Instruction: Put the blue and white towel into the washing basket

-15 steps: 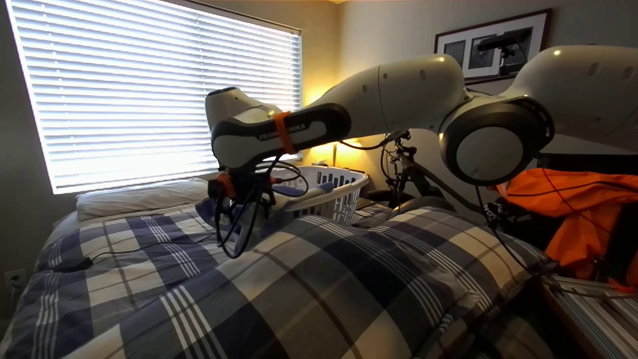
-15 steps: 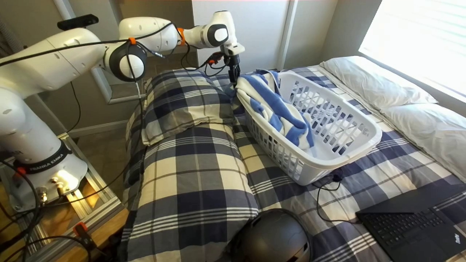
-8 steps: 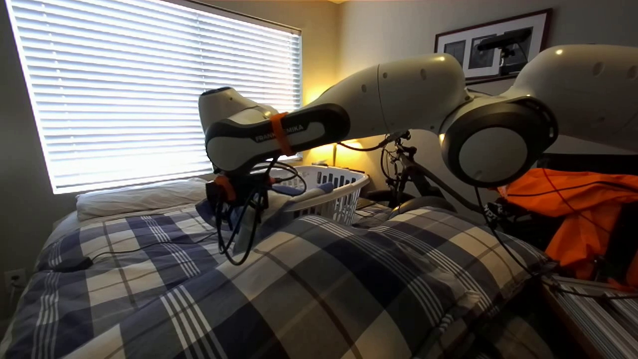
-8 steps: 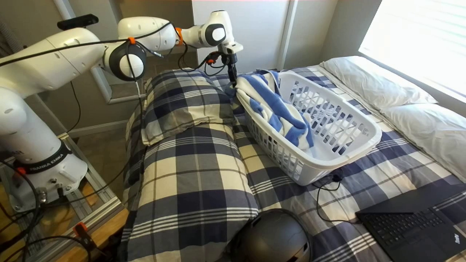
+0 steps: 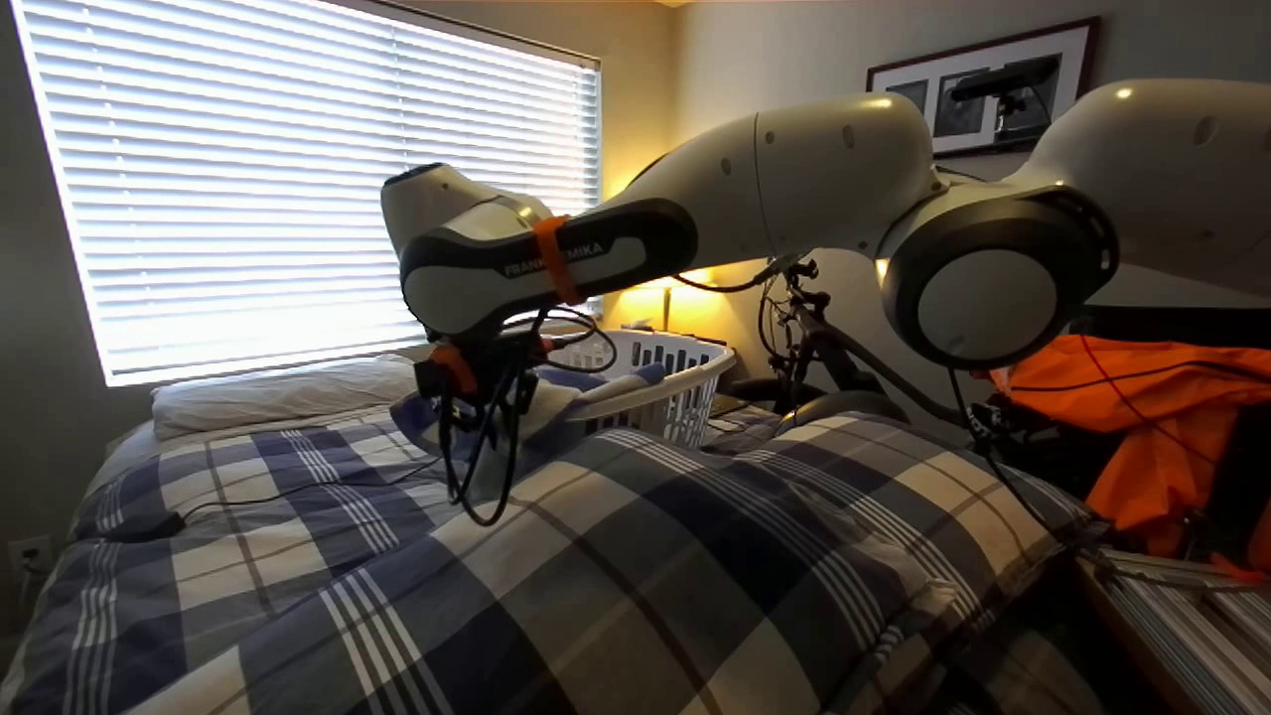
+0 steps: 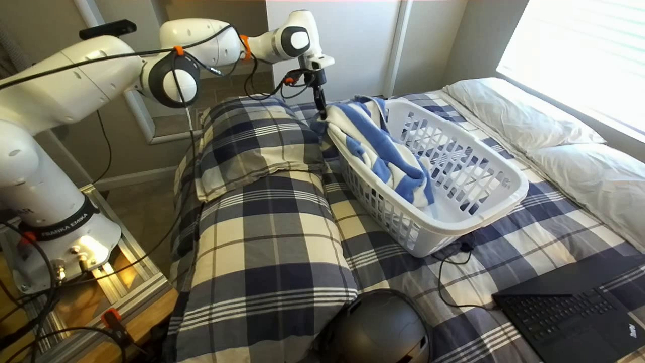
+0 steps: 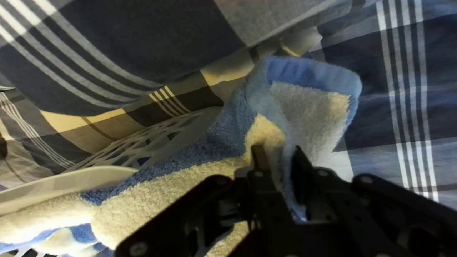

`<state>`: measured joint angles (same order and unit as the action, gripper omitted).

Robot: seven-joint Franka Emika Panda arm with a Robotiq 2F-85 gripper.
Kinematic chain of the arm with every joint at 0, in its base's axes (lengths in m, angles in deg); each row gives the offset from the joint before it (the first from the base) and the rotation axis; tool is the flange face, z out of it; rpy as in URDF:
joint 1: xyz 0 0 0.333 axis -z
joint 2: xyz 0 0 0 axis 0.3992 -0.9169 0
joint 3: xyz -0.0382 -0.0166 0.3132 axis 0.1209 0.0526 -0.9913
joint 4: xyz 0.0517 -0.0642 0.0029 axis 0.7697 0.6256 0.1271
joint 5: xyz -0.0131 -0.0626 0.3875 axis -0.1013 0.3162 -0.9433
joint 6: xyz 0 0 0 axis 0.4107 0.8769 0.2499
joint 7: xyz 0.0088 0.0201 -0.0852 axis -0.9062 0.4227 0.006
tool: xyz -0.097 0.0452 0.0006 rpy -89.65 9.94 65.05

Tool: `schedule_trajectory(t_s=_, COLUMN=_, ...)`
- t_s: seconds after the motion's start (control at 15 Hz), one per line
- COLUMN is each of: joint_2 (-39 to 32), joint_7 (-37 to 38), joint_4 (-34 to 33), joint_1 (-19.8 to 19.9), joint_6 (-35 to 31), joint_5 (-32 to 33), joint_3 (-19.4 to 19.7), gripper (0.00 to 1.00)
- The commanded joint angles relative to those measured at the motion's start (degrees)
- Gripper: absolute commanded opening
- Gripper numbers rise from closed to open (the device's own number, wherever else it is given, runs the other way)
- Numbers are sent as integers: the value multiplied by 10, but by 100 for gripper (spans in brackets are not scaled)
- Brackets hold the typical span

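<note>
The blue and white towel (image 6: 370, 133) is draped over the end of the white washing basket (image 6: 428, 242). One part lies inside the basket and another hangs outside over the rim. My gripper (image 6: 323, 114) points down just outside that end, at the towel's hanging part. In the wrist view, a fold of towel (image 7: 171, 185) runs between the fingers of my gripper (image 7: 278, 153) and fills the narrow gap, so the jaws are shut on it. A loose towel corner sticks out beyond the fingertips. In an exterior view, cables partly cover the gripper and the towel (image 5: 556, 402).
A thick rolled plaid quilt (image 6: 272, 201) lies between the arm's base and the basket. On the bed are a black helmet (image 6: 380, 327), a laptop (image 6: 579, 302) with a cable, and white pillows (image 6: 524, 111) along the window side.
The gripper's jaws have come together around the towel fold. The wrist has shifted slightly back toward the base. Towel and basket have hardly moved.
</note>
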<state>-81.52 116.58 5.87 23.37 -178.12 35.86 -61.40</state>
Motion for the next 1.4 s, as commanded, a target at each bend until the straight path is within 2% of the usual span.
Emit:
schedule_trajectory(t_s=0.0, joint_2=25, joint_7=-1, joint_4=-1, joint_1=-8, joint_6=36, joint_5=18, joint_3=13, gripper=0)
schedule_trajectory(t_s=0.27, joint_2=79, joint_7=12, joint_4=-6, joint_1=0, joint_6=23, joint_5=16, joint_3=18, gripper=2)
schedule_trajectory(t_s=0.53, joint_2=130, joint_7=63, joint_4=-17, joint_1=25, joint_6=-5, joint_5=27, joint_3=42, gripper=2)
schedule_trajectory(t_s=0.93, joint_2=170, joint_7=149, joint_4=-20, joint_1=115, joint_6=12, joint_5=19, joint_3=57, gripper=2)
schedule_trajectory(t_s=1.33, joint_2=167, joint_7=248, joint_4=-11, joint_1=205, joint_6=15, joint_5=17, joint_3=66, gripper=2)
